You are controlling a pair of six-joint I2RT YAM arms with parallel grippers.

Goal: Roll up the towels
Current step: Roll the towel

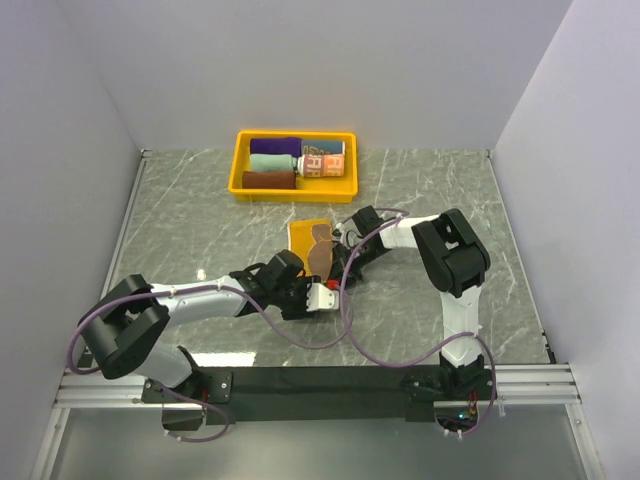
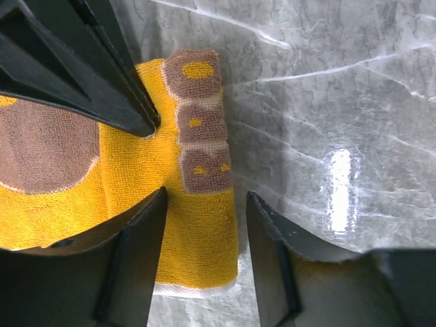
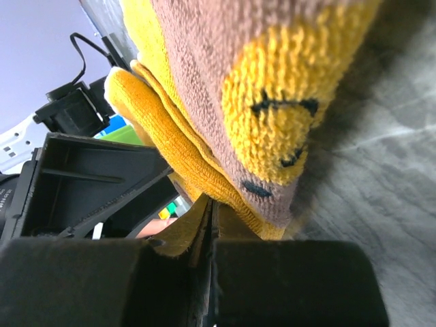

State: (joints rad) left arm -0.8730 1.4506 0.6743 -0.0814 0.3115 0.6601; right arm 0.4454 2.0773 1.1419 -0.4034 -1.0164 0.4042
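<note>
The left fingers (image 2: 146, 228) stand spread, astride the bordered end of the bear towel (image 2: 197, 245), one tip over cloth and the other over bare counter (image 2: 340, 102). The bear towel lies on the near side of the yellow tray (image 1: 240, 165), just short of it. Five rolled towels (image 1: 275, 162) already sit in that tray. The right fingers (image 3: 225, 255) are pressed together, pinching a yellow fold at the towel's right side. For a tight roll, I judge the left should close squarely on the end, with the right holding the cloth taut and level so the roll does not cone.
</note>
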